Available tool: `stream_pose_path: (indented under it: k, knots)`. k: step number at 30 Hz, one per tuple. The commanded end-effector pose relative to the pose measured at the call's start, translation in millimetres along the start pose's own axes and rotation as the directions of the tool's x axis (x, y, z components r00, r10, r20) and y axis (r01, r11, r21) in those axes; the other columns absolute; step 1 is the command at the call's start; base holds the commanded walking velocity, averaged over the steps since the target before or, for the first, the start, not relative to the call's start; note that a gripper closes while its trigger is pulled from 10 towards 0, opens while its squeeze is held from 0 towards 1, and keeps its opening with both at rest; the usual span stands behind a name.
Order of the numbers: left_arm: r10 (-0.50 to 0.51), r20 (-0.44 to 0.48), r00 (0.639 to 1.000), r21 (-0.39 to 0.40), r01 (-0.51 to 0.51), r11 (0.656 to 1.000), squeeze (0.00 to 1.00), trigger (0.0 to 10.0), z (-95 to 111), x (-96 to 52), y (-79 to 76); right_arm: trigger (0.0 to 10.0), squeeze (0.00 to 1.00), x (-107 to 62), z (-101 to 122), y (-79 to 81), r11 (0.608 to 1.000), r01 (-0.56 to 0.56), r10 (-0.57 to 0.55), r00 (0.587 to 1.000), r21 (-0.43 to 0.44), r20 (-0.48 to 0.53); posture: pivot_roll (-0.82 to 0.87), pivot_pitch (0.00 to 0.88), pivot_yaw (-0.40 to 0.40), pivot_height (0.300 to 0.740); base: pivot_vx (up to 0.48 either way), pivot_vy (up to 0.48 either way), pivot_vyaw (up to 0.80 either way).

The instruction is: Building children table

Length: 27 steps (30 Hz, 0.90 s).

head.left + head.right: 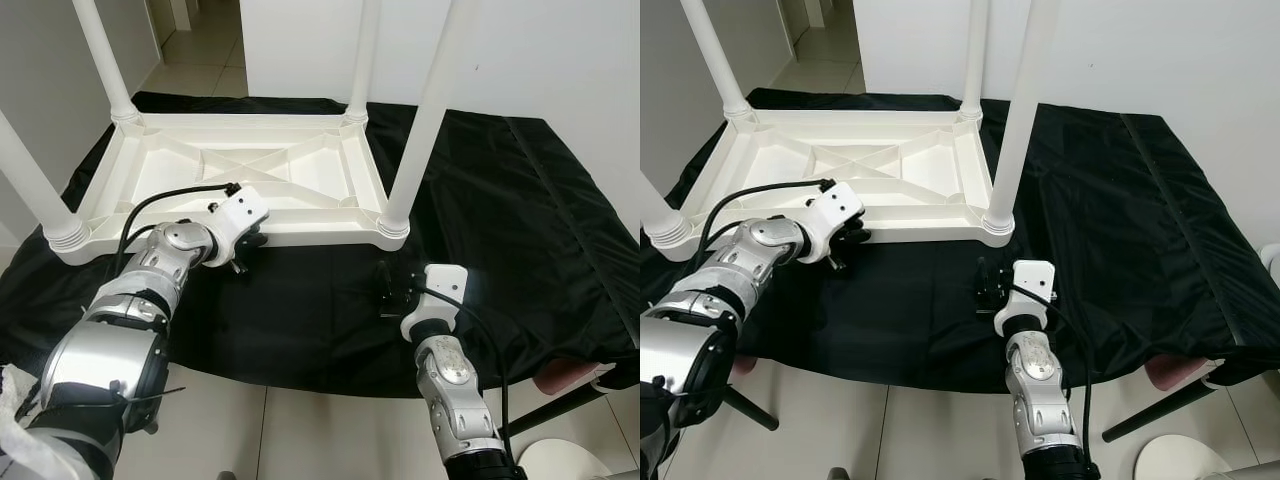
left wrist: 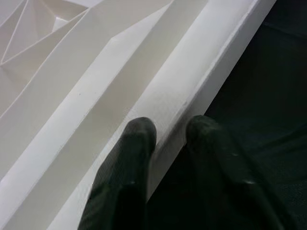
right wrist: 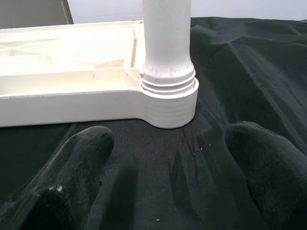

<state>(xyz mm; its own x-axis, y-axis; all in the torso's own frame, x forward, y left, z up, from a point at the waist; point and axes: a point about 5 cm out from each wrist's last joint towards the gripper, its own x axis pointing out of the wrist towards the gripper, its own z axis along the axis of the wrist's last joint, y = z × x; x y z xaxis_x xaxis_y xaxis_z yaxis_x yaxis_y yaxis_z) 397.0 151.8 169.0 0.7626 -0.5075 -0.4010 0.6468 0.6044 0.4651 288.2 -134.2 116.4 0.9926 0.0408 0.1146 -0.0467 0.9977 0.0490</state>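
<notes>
A white plastic children's table (image 1: pixel 250 165) lies upside down on a black cloth (image 1: pixel 520 220), with its legs pointing up. My left gripper (image 1: pixel 243 252) is at the table's near rim (image 1: pixel 310 233). In the left wrist view the gripper (image 2: pixel 170 129) has one finger on each side of that rim's edge but is not shut on it. My right gripper (image 1: pixel 385 290) rests low over the cloth, just in front of the near-right leg (image 1: pixel 420 120). In the right wrist view its fingers (image 3: pixel 86 143) stand wide apart with bare cloth between them, and the leg's socket (image 3: pixel 168 103) is a short way ahead.
The cloth hangs over the front edge above a tiled floor (image 1: pixel 300 420). A pink object (image 1: pixel 565 375) and a white round thing (image 1: pixel 565 460) sit at the lower right. White walls stand behind, with a passage (image 1: pixel 200 50) at the back left.
</notes>
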Motion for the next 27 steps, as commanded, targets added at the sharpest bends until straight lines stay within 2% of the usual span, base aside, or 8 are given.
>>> stream_pose_path:
  k: [1,14,15,16,17,23,24,27]
  knots:
    - [0.116,-0.005,0.993,-0.013,-0.116,0.993,0.15,10.0,0,-1.6,8.4,10.0,0.0,-2.0,-2,-0.8,1.0,0.001,-0.001,1.0,-0.003,-0.005,-0.02,0.037,0.012,0.74,0.0,0.0,0.0]
    - [0.081,-0.013,0.997,-0.081,-0.082,0.993,0.0,10.0,7,-0.3,11.9,10.0,0.0,-6.1,0,-1.6,1.0,0.01,-0.01,1.0,-0.01,0.001,-0.04,0.1,0.024,0.74,0.0,0.0,0.0]
    - [0.059,-0.014,0.998,-0.088,-0.06,0.994,0.51,10.0,7,0.3,10.5,10.0,0.0,-7.6,0,-1.7,1.0,0.011,-0.011,1.0,-0.015,-0.001,-0.04,0.11,0.025,0.74,0.0,0.0,0.0]
    - [0.059,-0.014,0.998,-0.088,-0.06,0.994,0.51,10.0,7,0.3,10.5,10.0,0.0,-7.6,0,-1.7,1.0,0.011,-0.011,1.0,-0.015,-0.001,-0.04,0.11,0.025,0.74,0.0,0.0,0.0]
    - [0.029,-0.01,1.0,-0.099,-0.03,0.995,1.0,10.0,8,1.1,8.6,10.0,0.0,-9.5,0,-1.9,1.0,0.011,-0.011,1.0,-0.021,-0.003,-0.05,0.115,0.026,0.74,0.0,0.0,0.0]
    - [0.008,-0.015,1.0,-0.115,-0.009,0.993,1.0,10.0,10,2.8,7.0,10.0,0.0,-15.6,0,-4.2,0.999,0.017,-0.018,1.0,-0.028,-0.015,-0.06,0.15,0.029,0.74,0.0,0.0,0.0]
    - [-0.001,-0.018,1.0,-0.112,-0.001,0.994,0.0,10.0,11,2.5,7.2,10.0,0.0,-17.5,-1,-5.1,0.999,0.02,-0.021,1.0,-0.032,-0.019,-0.06,0.165,0.026,0.74,0.0,0.0,0.0]
    - [-0.012,-0.025,1.0,-0.108,0.009,0.994,0.0,10.0,10,1.9,7.7,10.0,0.0,-20.4,-1,-5.9,0.999,0.024,-0.025,0.999,-0.037,-0.025,-0.07,0.18,0.027,0.74,0.0,0.0,0.0]
